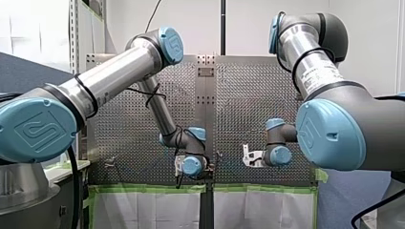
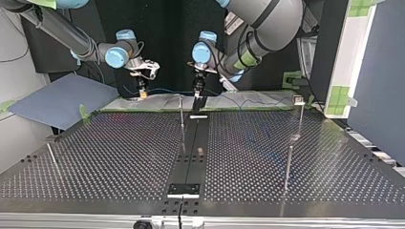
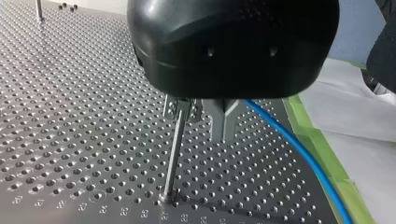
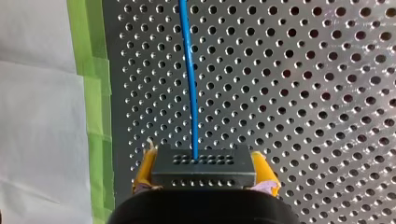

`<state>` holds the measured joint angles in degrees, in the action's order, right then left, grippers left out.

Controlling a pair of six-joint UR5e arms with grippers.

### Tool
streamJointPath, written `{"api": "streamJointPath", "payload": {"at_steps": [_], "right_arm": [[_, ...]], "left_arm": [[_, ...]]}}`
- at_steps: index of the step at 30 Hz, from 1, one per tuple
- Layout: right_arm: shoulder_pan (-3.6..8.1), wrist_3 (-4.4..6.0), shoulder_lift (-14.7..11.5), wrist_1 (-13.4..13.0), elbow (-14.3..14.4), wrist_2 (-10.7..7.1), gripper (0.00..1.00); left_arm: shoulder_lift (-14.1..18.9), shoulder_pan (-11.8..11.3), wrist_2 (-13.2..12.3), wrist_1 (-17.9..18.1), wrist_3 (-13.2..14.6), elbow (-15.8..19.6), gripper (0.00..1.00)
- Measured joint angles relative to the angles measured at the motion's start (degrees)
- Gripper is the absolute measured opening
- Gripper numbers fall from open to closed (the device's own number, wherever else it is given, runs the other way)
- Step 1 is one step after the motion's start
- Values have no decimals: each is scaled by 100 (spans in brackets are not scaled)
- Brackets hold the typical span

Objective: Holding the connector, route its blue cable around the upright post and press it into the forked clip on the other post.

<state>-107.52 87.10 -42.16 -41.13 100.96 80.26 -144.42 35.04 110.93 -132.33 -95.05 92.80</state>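
My right gripper (image 4: 204, 173) is clamped on the dark grey, block-shaped connector (image 4: 203, 161). Its yellow pads (image 4: 145, 168) press on the block's two short ends, so the jaws stand only as wide as the block itself. The thin blue cable (image 4: 190, 84) leaves the connector's holed face and runs straight ahead over the perforated metal table (image 4: 303, 93), close to the strip of green tape (image 4: 88, 70) that borders a white sheet (image 4: 37, 116).

In the top view the connector hangs over the table's far edge, left of the middle. The cable stretches from it toward my left gripper (image 2: 197, 93), which hangs near the middle of that edge.

In the left wrist view, my left gripper's metal fingers (image 3: 220, 122) are drawn together into one narrow tip, with no gap I can see and nothing showing between the tips. Just beside them stands a thin upright metal post (image 3: 173, 158), with a small metal clip (image 3: 183, 109) bearing screw heads at its top. The blue cable comes out from behind the fingers on the side away from the post and runs along the green tape, apart from both post and clip. Whether it touches the fingers at the back I cannot tell.
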Motion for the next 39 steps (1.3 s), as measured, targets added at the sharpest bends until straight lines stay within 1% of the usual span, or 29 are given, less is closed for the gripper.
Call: {"api": "streamJointPath", "payload": {"at_steps": [6,15,22,28,34,39], "right_arm": [[32,-13,5,21,-9,-1,0],[49,-24,14,34,-30,2,0],[61,-28,18,108,-107,3,0],[85,-70,18,257,-228,7,0],[140,-81,18,280,-266,3,0],[194,-88,18,305,-302,-1,0]], "left_arm": [[-1,-28,-33,10,-17,-2,0],[-1,-84,-176,-44,-67,-102,0],[-1,-154,-286,-322,-83,-319,0],[-16,-212,-333,-423,-83,-381,0],[-195,-251,-386,-629,-23,-588,0],[-249,-274,-395,-848,16,-805,0]]}}
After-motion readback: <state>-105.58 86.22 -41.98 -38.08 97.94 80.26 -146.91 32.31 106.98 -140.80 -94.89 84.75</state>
